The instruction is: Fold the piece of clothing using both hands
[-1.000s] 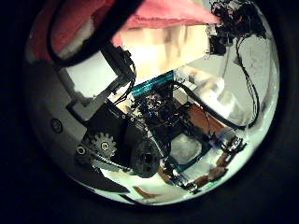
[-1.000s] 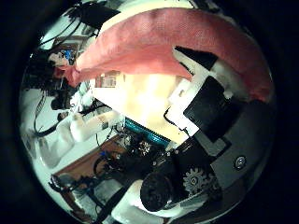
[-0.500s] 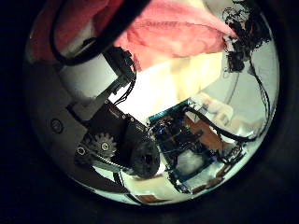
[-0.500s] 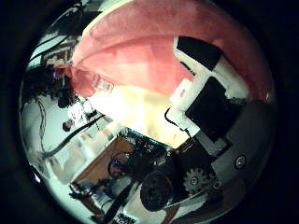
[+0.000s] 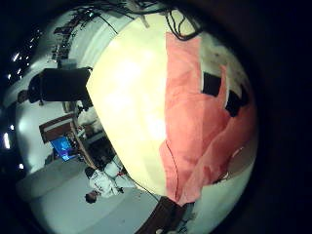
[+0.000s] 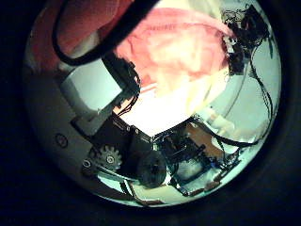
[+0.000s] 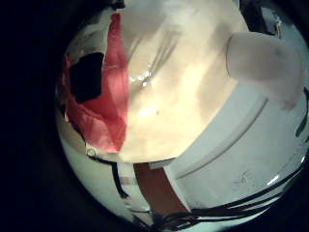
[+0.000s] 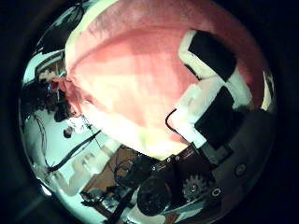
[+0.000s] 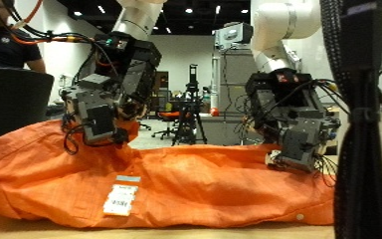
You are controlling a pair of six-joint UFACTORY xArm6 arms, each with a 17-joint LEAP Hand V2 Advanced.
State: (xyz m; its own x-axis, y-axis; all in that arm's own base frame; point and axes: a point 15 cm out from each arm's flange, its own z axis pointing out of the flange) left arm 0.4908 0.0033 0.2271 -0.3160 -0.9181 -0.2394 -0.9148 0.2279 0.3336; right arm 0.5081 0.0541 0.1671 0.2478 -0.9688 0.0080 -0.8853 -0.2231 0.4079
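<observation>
Tabletop (image 9: 363,224) under orange garment (image 9: 178,184)

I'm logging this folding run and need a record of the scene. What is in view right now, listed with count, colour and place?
Piece of clothing: one, orange, spread across the table with an edge folded over itself, lying under both hands.
Label: one, white, on the clothing's front fold, below the left hand.
Table: one, light wood, under the clothing.
Left hand: one, black and white, at the clothing's upper edge; whether it grips is unclear.
Right hand: one, black and white, at the clothing's upper edge; grip also unclear.
</observation>
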